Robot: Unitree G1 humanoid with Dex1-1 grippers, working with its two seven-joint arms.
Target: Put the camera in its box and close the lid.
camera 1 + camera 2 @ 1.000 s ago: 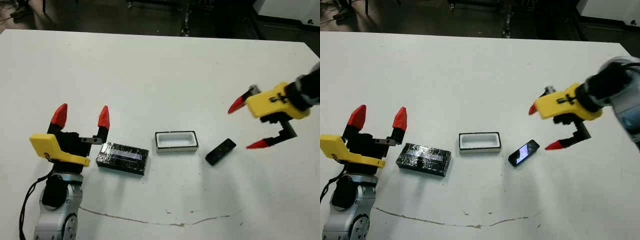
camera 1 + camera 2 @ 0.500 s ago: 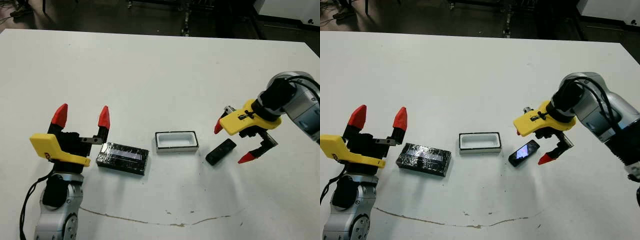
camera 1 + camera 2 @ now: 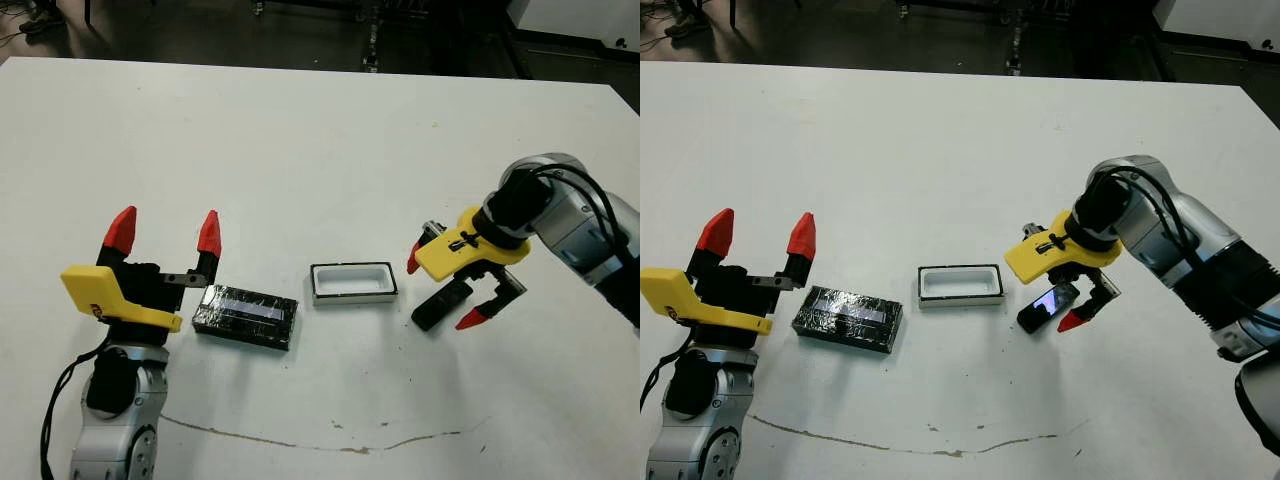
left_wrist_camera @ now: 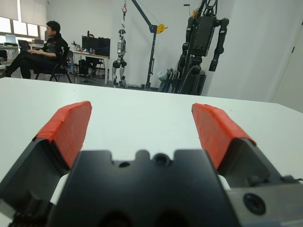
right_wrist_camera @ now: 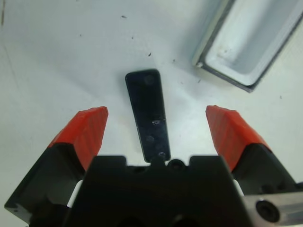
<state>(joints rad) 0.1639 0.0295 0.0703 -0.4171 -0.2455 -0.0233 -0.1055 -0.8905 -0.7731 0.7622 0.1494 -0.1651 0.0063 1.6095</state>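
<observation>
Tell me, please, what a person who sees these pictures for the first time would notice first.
First, the right gripper on its grey arm, its red-tipped fingers open on either side of the small flat glossy black camera on the white table. Left of the camera sits the shallow white-lined box, empty, and further left the glossy black rectangular lid, with the open left gripper just beyond.

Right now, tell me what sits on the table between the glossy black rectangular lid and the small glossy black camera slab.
The white-lined tray box sits between the glossy black lid and the glossy black camera, open and empty. Both head views show this.
</observation>
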